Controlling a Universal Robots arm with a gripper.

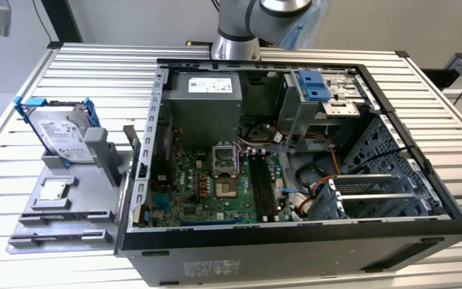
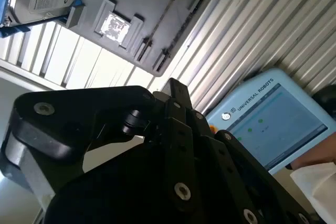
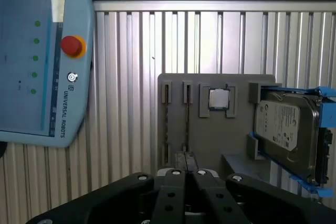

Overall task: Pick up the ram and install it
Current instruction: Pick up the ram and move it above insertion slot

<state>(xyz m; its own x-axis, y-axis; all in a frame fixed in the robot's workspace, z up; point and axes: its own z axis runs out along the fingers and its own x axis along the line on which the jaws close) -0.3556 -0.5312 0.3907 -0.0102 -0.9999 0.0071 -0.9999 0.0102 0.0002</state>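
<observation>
My gripper (image 3: 186, 164) hangs high above the grey holder (image 3: 210, 145); its black fingers (image 2: 178, 129) meet with no gap and nothing between them. In the first wrist view, two narrow slots cross the holder. A thin dark strip (image 3: 187, 124) stands edge-on in one of them and looks like the ram. A fainter strip (image 3: 166, 124) fills the slot beside it. The second wrist view shows the same slots (image 2: 169, 14) from an angle. In the exterior view, the open computer case (image 1: 295, 241) lies on the table, with the motherboard's long black memory slots (image 1: 261, 188) near its middle.
A silver hard drive in a blue frame (image 1: 61, 129) stands on the holder (image 1: 79, 205), with a small square chip (image 1: 53, 191) beside it. A light blue teach pendant (image 3: 42, 56) is held above the slatted table (image 3: 126, 93), and a hand and white sleeve (image 2: 315, 174) show at its edge.
</observation>
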